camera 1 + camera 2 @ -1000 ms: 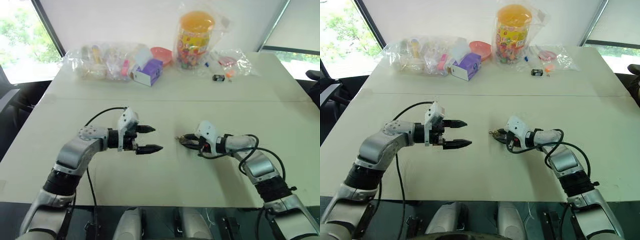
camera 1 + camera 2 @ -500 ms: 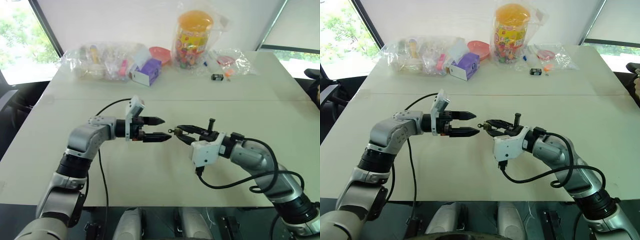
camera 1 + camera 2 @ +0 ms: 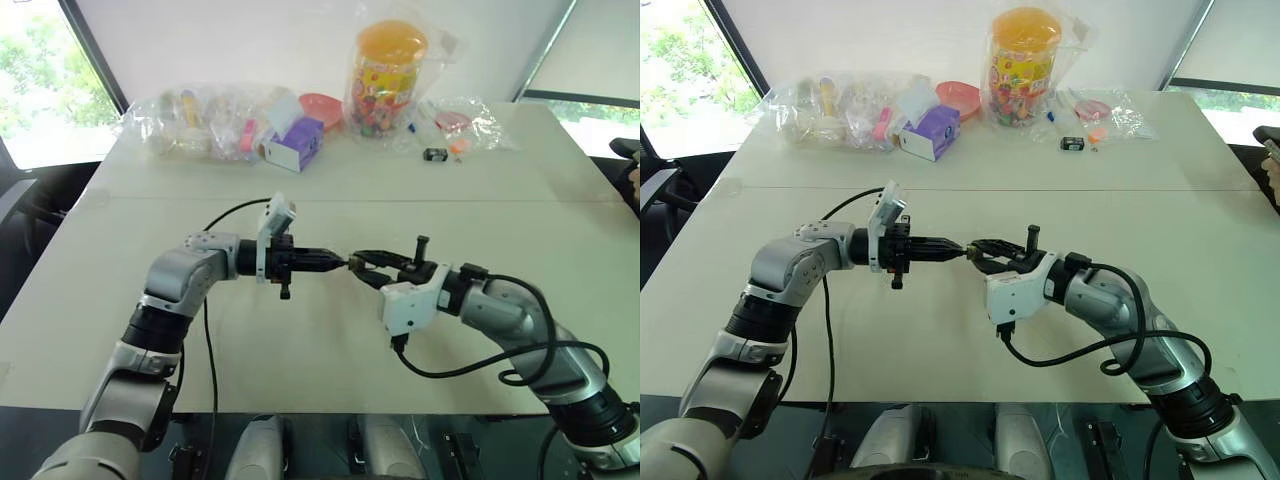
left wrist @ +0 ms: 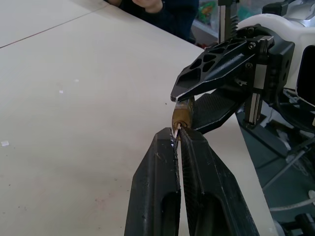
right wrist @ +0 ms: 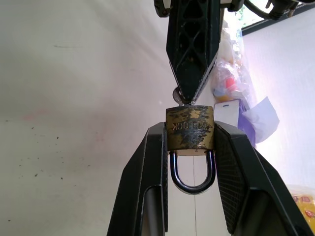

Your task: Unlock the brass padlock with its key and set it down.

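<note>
The brass padlock (image 5: 189, 129) is held above the table between the fingers of my right gripper (image 5: 189, 127), which is shut on its body. Its silvery shackle (image 5: 193, 183) points back toward the wrist. My left gripper (image 4: 176, 133) meets it tip to tip from the opposite side and is shut on the thin silvery key (image 4: 176, 131), which sits at the padlock's (image 4: 181, 114) bottom face. In the head views both grippers (image 3: 335, 261) meet over the middle of the table (image 3: 300, 340), the padlock (image 3: 352, 263) a small gold speck between them.
Along the table's far edge lie clear bags of small items (image 3: 200, 120), a purple and white box (image 3: 297, 143), a pink bowl (image 3: 322, 105), a jar with an orange lid (image 3: 390, 75) and a small black object (image 3: 436, 154). A person's hand (image 4: 147, 4) shows beyond the table.
My left gripper has shut on the key at the padlock; it stood open before. A second ago my right gripper was lower, by the table; it rose and rolled, then held still.
</note>
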